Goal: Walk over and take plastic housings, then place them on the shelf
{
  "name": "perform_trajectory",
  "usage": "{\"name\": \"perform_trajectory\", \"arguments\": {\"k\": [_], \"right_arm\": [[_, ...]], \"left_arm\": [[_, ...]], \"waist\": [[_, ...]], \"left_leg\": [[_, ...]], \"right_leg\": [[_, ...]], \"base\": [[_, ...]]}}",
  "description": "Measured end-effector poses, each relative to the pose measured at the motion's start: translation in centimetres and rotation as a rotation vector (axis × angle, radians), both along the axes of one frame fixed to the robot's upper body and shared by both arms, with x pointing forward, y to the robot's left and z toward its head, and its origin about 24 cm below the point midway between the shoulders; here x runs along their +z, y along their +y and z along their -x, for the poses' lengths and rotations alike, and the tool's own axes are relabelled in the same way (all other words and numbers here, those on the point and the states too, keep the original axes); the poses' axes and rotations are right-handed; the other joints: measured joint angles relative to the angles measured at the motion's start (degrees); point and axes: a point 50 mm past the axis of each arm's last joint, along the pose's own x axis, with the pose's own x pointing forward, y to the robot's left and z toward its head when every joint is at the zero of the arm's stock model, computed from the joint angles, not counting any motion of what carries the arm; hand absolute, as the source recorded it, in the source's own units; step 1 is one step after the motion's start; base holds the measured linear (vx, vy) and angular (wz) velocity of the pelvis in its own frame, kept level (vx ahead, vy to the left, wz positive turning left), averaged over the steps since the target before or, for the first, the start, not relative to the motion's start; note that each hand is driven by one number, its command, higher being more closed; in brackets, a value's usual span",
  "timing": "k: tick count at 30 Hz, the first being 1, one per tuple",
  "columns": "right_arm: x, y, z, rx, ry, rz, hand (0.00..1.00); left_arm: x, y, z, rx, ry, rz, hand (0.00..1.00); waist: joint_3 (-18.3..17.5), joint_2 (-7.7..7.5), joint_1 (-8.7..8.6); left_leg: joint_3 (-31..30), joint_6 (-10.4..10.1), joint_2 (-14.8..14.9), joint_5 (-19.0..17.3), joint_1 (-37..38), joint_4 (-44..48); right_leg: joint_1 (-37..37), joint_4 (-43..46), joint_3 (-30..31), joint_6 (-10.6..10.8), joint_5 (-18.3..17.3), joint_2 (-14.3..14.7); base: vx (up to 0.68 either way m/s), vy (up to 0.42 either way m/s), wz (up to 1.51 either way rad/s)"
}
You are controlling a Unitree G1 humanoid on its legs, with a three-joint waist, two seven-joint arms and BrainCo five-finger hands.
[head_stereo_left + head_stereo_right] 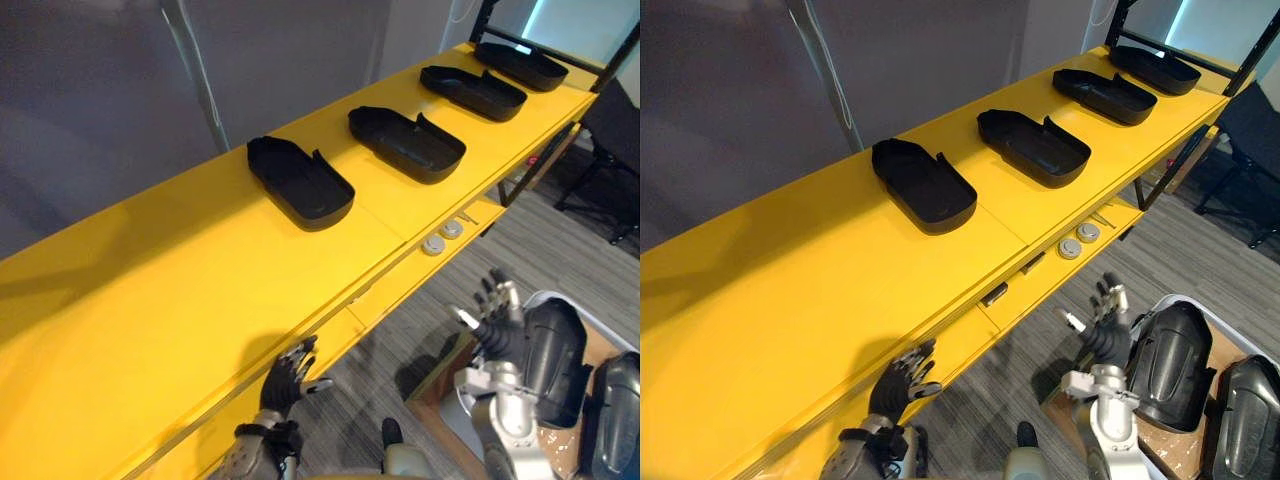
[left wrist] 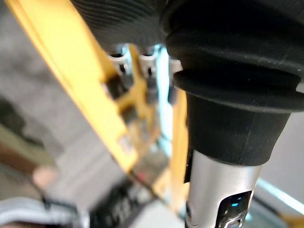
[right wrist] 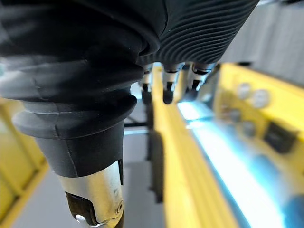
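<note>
— Nearest us is the left robot hand [image 1: 290, 375], low against the front edge of the shelf [image 1: 150, 300], with its fingers loosely relaxed and empty.

— And the right robot hand [image 1: 495, 320]?

— Further out from the shelf front and below its top board. Its fingers are spread straight and it holds nothing.

— Where are the housings?

— Four shelved housings [image 1: 300, 182] sit in a row on the shelf top, each with its long axis across the shelf, back to front. A loose housing [image 1: 1168, 365] stands in a pale-rimmed bin [image 1: 572, 303] out in front of the shelf. A second housing [image 1: 1245, 415] lies beyond it, further from the shelf.

— Which hand is nearer?

— The right one. The loose housing lies just beside it, on the side away from the shelf. The left hand is well apart from it, up at the shelf edge. I judge the housing's long axis to slant toward the shelf, roughly in line with the right hand's fingers.

— What's hard to read?

— I cannot tell whether the right fingers touch the loose housing. The second housing is cut off at the edge, and the bin's inside is mostly covered. Two small round silver pieces [image 1: 433, 245] lie on the shelf's lower ledge, but I can't tell what they are.
</note>
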Motion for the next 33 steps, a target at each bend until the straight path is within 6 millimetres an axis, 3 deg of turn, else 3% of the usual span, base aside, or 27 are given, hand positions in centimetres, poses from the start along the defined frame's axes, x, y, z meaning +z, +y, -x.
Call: {"name": "perform_trajectory", "arguments": {"k": [2,4,5,7,9,10,12,13,14,15,16,17,18,19,20,22,23,24,25,26,27,28,30,33], "right_arm": [[-0.8,0.3,0.6,0.000,0.029,-0.007,0.00],[-0.8,0.6,0.6,0.031,0.026,-0.010,0.00],[-0.6,0.9,0.4,0.064,0.009,-0.007,0.00],[-0.2,1.4,-0.1,0.093,-0.027,-0.006,0.00],[0.1,1.9,-0.7,0.115,-0.042,0.025,0.00],[0.3,2.4,-1.1,0.133,-0.055,0.043,0.00],[0.7,3.3,-1.6,0.153,-0.072,0.054,0.00],[0.7,3.9,-1.7,0.166,-0.070,0.048,0.00],[0.6,4.6,-1.7,0.179,-0.054,0.049,0.00],[0.6,4.8,-1.8,0.178,-0.049,0.046,0.00],[0.8,4.5,-1.9,0.160,-0.038,0.058,0.00],[0.8,4.5,-2.0,0.151,-0.030,0.061,0.00],[0.9,4.9,-1.9,0.139,-0.026,0.038,0.00],[0.7,4.8,-1.6,0.131,-0.013,0.033,0.00],[0.0,4.6,-1.0,0.119,0.032,0.032,0.00],[-0.6,4.4,-0.1,0.109,0.065,0.037,0.00],[-0.6,4.5,0.0,0.112,0.067,0.042,0.00],[-0.6,4.1,-0.1,0.118,0.066,0.051,0.00],[-0.6,3.7,-0.1,0.113,0.069,0.060,0.00],[-0.5,2.2,-0.3,0.091,0.073,0.102,0.00],[-0.7,0.3,-0.1,0.064,0.096,0.163,0.00],[-0.7,-0.4,0.1,0.048,0.105,0.181,0.00],[-0.5,-2.4,0.8,0.005,0.115,0.229,0.00],[-0.1,-2.7,0.8,-0.012,0.080,0.231,0.00]], "left_arm": [[0.9,0.1,-0.6,-0.009,-0.046,0.019,0.00],[1.0,0.6,-1.2,0.004,-0.055,0.014,0.00],[0.9,0.8,-1.5,0.028,-0.052,0.002,0.00],[0.9,1.1,-1.8,0.063,-0.049,-0.009,0.00],[0.7,1.6,-2.2,0.089,-0.045,-0.022,0.00],[0.6,2.0,-2.1,0.111,-0.040,-0.030,0.00],[0.3,2.8,-1.8,0.141,-0.024,-0.043,0.00],[0.0,3.3,-1.4,0.158,-0.009,-0.050,0.00],[-0.2,3.9,-1.1,0.160,-0.004,-0.067,0.00],[-0.2,3.9,-1.2,0.157,-0.002,-0.067,0.00],[-0.2,3.2,-1.2,0.136,-0.005,-0.047,0.00],[0.0,2.9,-1.3,0.119,-0.019,-0.038,0.00],[0.1,3.2,-1.6,0.107,-0.032,-0.045,0.00],[0.2,3.3,-1.9,0.110,-0.042,-0.047,0.00],[0.4,3.6,-2.2,0.119,-0.054,-0.045,0.00],[0.6,3.9,-2.6,0.141,-0.051,-0.011,0.00],[0.6,3.9,-2.7,0.147,-0.046,0.001,0.00],[0.5,3.7,-2.8,0.164,-0.029,0.017,0.00],[0.4,3.5,-2.8,0.174,-0.017,0.024,0.00],[-0.1,2.7,-2.8,0.188,0.022,0.054,0.00],[-0.6,1.2,-2.4,0.180,0.070,0.125,0.00],[-0.6,0.5,-2.3,0.166,0.079,0.145,0.00],[-0.8,-1.0,-1.1,0.123,0.094,0.186,0.00],[-0.5,-0.8,-0.9,0.126,0.074,0.188,0.00]], "waist": [[0.8,-0.03,-0.02],[1.9,-0.15,0.23],[2.0,-0.27,0.23],[2.3,0.88,0.04],[2.4,1.53,0.21],[2.3,1.92,0.43],[1.8,1.21,1.22],[1.1,0.05,1.65],[0.6,-2.64,1.86],[0.7,-1.94,1.96],[0.5,0.63,2.71],[0.2,2.48,2.85],[0.7,1.57,1.70],[1.0,0.91,1.08],[0.7,-0.50,0.99],[1.0,-1.89,0.90],[1.0,-2.44,0.87],[1.1,-3.16,0.18],[1.0,-3.33,-0.21],[2.1,-0.98,-1.49],[3.1,1.29,-2.14],[3.0,1.76,-2.24],[2.4,2.95,-1.82],[2.3,3.08,-1.65]], "left_leg": [[3.3,1.1,0.6,-1.3,1.2,2.0],[6.7,1.7,1.7,-1.4,3.9,0.8],[9.1,2.7,2.2,-1.2,5.1,-0.9],[12.0,4.2,4.7,0.4,5.2,-3.1],[12.5,3.5,6.4,3.2,6.7,-6.8],[12.6,2.6,7.4,4.8,7.3,-9.3],[12.6,0.9,8.2,6.2,8.1,-12.0],[12.4,-0.4,8.2,6.9,8.2,-13.2],[10.6,-2.5,6.9,7.5,7.8,-13.4],[7.1,-2.7,6.3,7.2,6.7,-12.6],[3.3,-1.4,6.1,5.8,6.0,-10.3],[3.7,-1.3,8.2,4.7,6.8,-11.7],[5.4,-2.3,9.4,5.7,7.2,-13.0],[5.7,-2.6,9.6,5.9,7.3,-13.0],[6.4,-4.6,10.9,5.8,7.2,-11.9],[6.4,-7.1,14.1,5.7,7.1,-9.5],[6.1,-7.9,14.4,6.1,7.2,-9.5],[5.9,-10.3,14.8,7.5,7.1,-10.4],[5.8,-10.8,15.2,8.3,7.3,-11.3],[4.5,-9.6,16.0,10.7,7.4,-13.2],[4.8,-5.4,16.6,14.3,7.7,-14.8],[5.0,-4.7,16.1,16.0,7.9,-15.4],[5.0,-7.7,11.4,14.7,10.0,-15.9],[6.0,-6.6,7.6,10.0,9.0,-14.6]], "right_leg": [[0.0,0.3,1.2,1.0,1.4,-0.1],[0.6,-0.6,-2.0,0.0,5.1,-0.5],[0.5,-2.7,-4.6,-2.1,8.7,-0.5],[-1.5,2.1,-9.4,-5.1,6.6,-0.1],[-2.6,11.4,-13.7,-7.5,1.7,-0.3],[-2.6,17.0,-15.7,-9.6,-0.8,-1.8],[-2.6,24.2,-17.7,-11.9,-2.1,-6.4],[-2.6,26.3,-18.8,-13.4,-0.7,-9.8],[-2.6,24.1,-19.6,-17.6,9.3,-11.5],[-3.0,23.8,-20.7,-17.7,9.2,-10.2],[-3.5,20.8,-21.1,-17.5,10.4,-7.6],[-2.9,18.0,-20.6,-17.0,10.0,-5.0],[-3.2,21.6,-20.3,-17.3,4.3,-6.1],[-3.5,23.7,-19.9,-16.9,1.9,-7.3],[-3.0,25.1,-19.2,-14.3,-0.5,-9.2],[-0.1,22.0,-20.4,-9.2,-3.4,-10.5],[0.5,20.2,-21.4,-8.0,-3.8,-11.1],[2.1,17.0,-23.4,-0.7,-7.0,-11.1],[2.3,17.0,-24.4,2.5,-9.4,-10.9],[2.5,17.5,-26.1,2.5,-12.9,-9.8],[2.5,18.2,-26.6,1.5,-13.3,-8.9],[2.6,18.0,-26.6,1.0,-13.6,-9.0],[3.7,14.8,-25.6,-0.2,-13.5,-9.2],[3.5,11.8,-25.2,-1.5,-11.8,-7.7]], "base": [[-0.08,0.196,-0.81],[-0.11,0.103,-0.95],[-0.16,0.039,-1.00],[-0.13,0.025,-0.75],[-0.04,0.006,-0.29],[-0.03,-0.039,-0.25],[-0.01,-0.147,-0.29],[0.02,-0.288,-0.34],[0.01,-0.251,-0.36],[0.02,-0.138,-0.74],[0.03,0.000,-1.06],[0.06,-0.063,-1.18],[0.05,-0.079,-0.73],[0.06,-0.224,-0.51],[0.05,-0.199,-0.46],[0.05,-0.324,-0.55],[0.04,-0.572,-0.44],[0.04,-0.536,-0.27],[0.04,-0.668,-0.11],[0.02,-0.503,0.07],[0.00,-0.459,0.12],[0.01,-0.342,-0.05],[0.02,-0.222,-0.30],[0.02,-0.070,-0.20]]}}
